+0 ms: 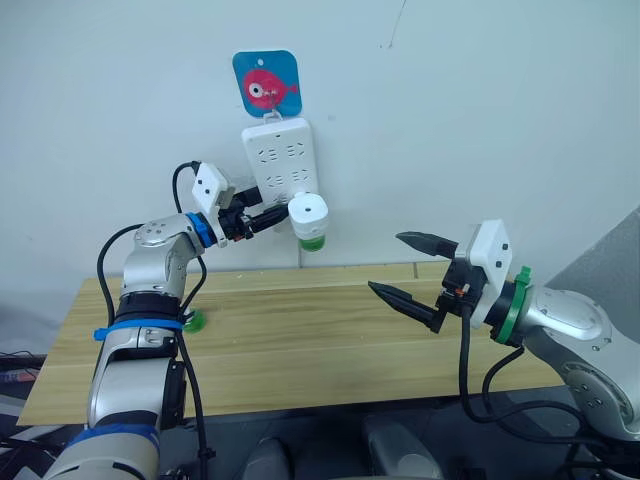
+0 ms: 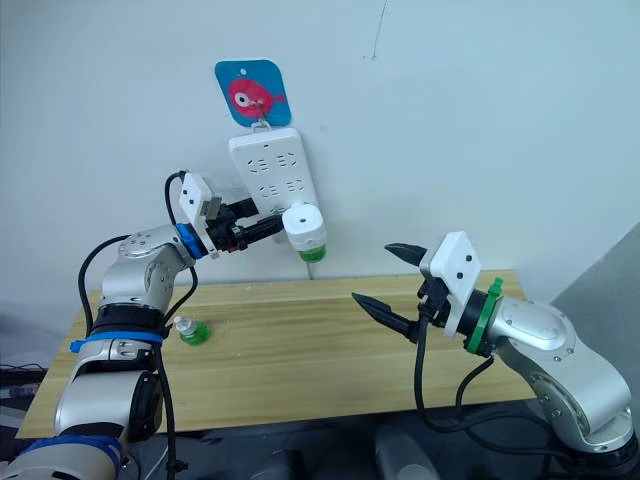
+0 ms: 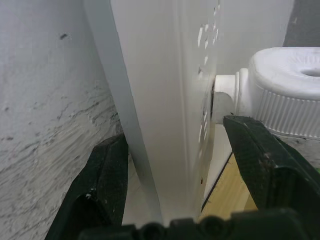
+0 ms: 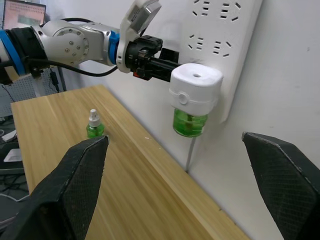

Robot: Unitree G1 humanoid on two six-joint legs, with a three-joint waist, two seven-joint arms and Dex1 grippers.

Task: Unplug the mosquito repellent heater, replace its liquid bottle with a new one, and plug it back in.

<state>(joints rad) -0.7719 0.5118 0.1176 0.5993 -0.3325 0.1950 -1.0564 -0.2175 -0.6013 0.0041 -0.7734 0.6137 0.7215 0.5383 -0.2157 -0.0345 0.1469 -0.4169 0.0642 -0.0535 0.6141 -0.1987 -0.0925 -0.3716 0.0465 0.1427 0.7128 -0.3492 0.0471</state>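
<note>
Up at the wall, the left gripper (image 2: 268, 227) straddles the lower edge of the power strip (image 2: 272, 170), fingers spread to either side, one behind it and one just beside the mosquito repellent heater (image 2: 304, 228), which is plugged in there with its green bottle (image 2: 312, 253) beneath. The right gripper (image 2: 392, 280) hangs wide open above the wooden table (image 2: 300, 350). A spare bottle (image 2: 188, 329) stands on the table's left part.

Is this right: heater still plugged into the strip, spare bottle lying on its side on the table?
Not quite. The bottle stands upright on the table, as the right wrist view shows. The heater is indeed plugged into the strip.
</note>
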